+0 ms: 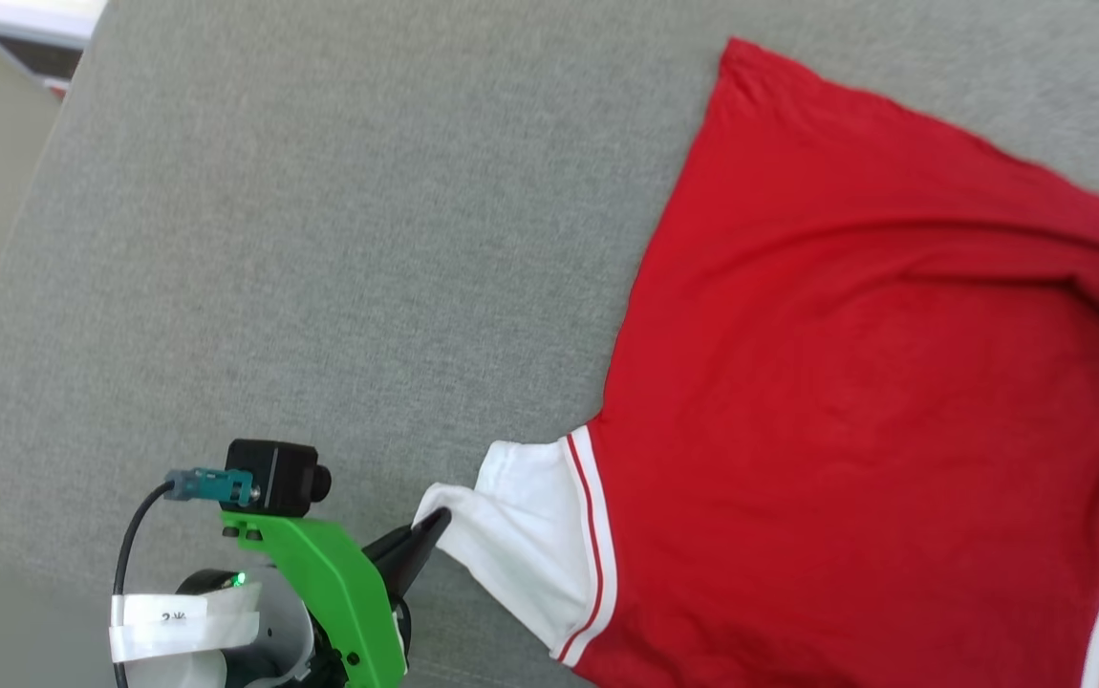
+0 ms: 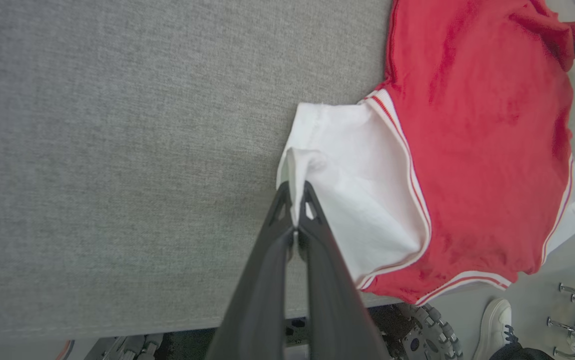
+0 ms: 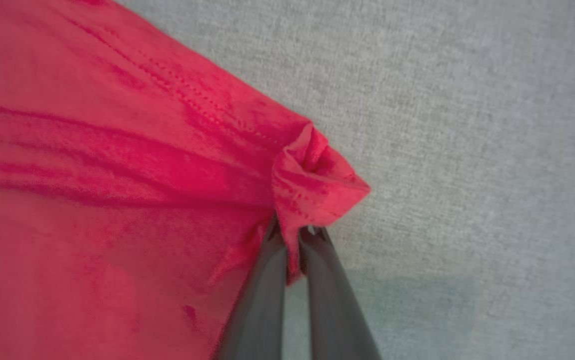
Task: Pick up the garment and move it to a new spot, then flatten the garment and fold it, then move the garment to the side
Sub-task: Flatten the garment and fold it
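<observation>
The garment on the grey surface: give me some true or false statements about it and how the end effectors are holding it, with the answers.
1. The left end effector pinches the white sleeve of the garment. True.
2. The right end effector hangs open above the cloth. False: it is shut on a bunched red corner of the garment.
3. The garment lies on a grey surface of woven fabric. True.
4. The garment is folded into a neat square. False: it lies spread out and unfolded, with some wrinkles.
</observation>
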